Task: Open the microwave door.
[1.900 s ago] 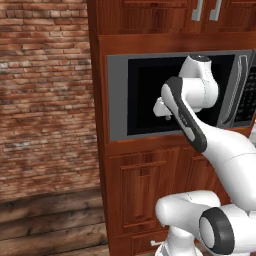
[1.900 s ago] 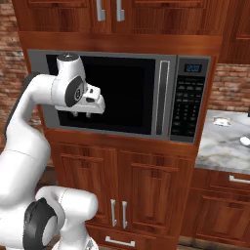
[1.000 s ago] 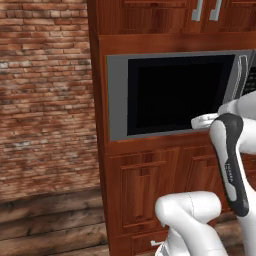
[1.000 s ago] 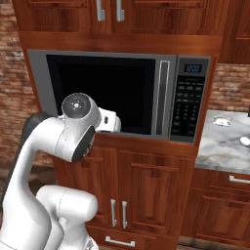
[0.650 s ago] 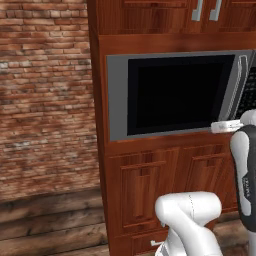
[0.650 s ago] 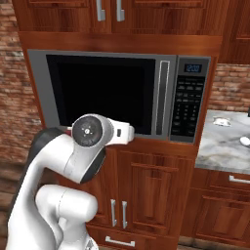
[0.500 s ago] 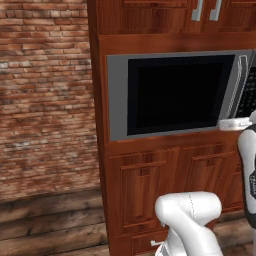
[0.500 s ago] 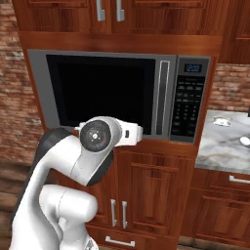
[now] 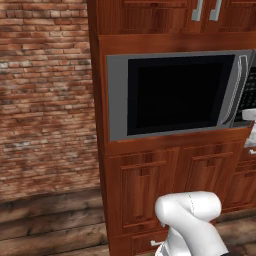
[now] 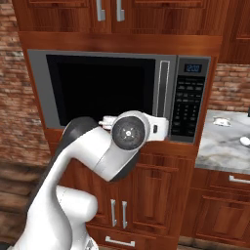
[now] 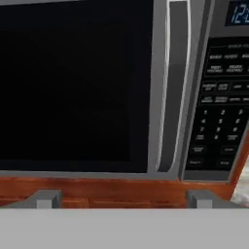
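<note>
Black glass is covering most of the microwave door, so the interior behind it is impossible to make out. The door is sitting shut, flush in the grey front of the microwave, which is built into reddish-brown wooden cabinets. The curved silver handle is running vertically along the door's right edge, just left of the black button panel. In the left base view, the frame edge is cutting off the right part of the panel.

The gripper is hovering in front of the wooden strip under the door's lower right corner, apart from the handle. Its two finger tips are standing wide apart with nothing between them. In the right base view, the white arm is covering the lower middle of the door and hiding the fingers.

A marble counter is lying to the right, carrying two small pale items too small to identify. A brick wall is standing to the left of the cabinets.
</note>
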Motion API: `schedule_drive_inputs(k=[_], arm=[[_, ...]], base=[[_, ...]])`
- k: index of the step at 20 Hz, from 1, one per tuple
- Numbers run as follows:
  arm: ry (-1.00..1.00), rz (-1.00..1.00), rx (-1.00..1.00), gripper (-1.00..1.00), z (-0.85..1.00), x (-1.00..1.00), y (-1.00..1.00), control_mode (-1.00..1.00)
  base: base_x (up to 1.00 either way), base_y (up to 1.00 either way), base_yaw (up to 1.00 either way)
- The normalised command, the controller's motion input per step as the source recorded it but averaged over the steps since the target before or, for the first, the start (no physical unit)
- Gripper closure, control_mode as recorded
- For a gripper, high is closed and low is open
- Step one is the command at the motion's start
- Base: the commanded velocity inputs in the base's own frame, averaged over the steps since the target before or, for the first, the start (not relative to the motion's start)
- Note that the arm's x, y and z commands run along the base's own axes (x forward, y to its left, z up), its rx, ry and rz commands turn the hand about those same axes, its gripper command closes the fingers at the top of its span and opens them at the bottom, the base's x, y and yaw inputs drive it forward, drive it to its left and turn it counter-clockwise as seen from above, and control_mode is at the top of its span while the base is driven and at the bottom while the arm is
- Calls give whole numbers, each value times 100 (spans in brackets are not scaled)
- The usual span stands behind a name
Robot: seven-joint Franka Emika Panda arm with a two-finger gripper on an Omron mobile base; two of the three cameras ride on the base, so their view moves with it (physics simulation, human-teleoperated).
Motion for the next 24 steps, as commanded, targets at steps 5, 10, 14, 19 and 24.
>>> schedule_drive_inputs(k=[5,10,14,19,24], arm=[[-29,0,0,-100,0,20,-8,-100],[-35,0,0,-100,0,24,0,-100],[-23,0,0,-100,0,30,-10,-100],[-11,0,1,-100,0,32,-21,-100],[-2,4,7,-100,0,31,-32,-100]], base=[[0,0,0],[0,0,0],[0,0,0],[0,0,0],[0,0,0]])
